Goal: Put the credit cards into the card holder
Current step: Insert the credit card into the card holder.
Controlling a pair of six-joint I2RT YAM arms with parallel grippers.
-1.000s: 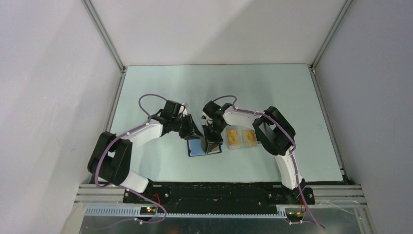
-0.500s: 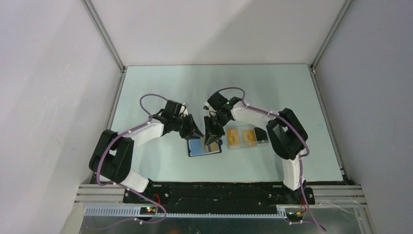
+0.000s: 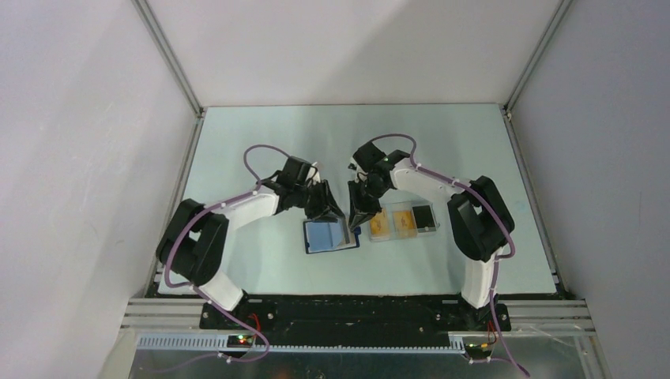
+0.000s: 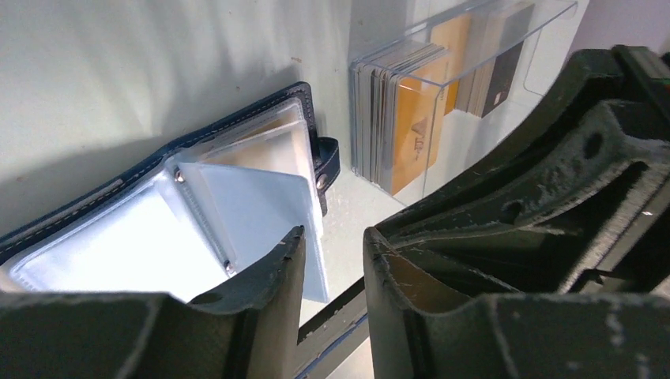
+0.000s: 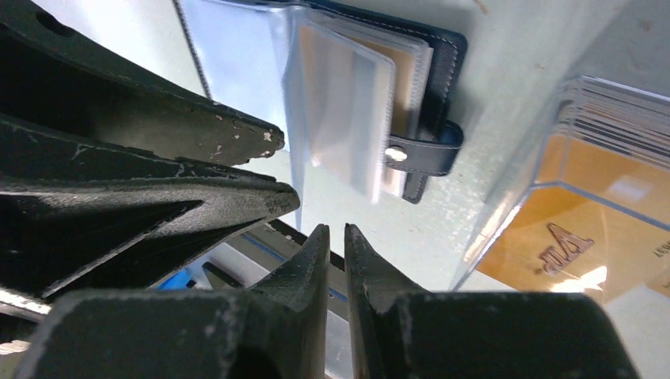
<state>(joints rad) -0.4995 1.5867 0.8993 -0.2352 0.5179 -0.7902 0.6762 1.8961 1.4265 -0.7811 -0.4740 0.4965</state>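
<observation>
The card holder [image 3: 328,237] is laid open on the desk [image 3: 261,142], under the left claw [image 4: 332,245], which is opened partway. The credit cards [image 3: 393,223] are seen in a clear case [image 3: 425,229] beside the right claw [image 5: 330,233], opened only a crack. Nothing is held.

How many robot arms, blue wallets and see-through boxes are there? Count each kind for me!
Robot arms: 2
Blue card holder: 1
Clear case: 1
Total: 4
</observation>
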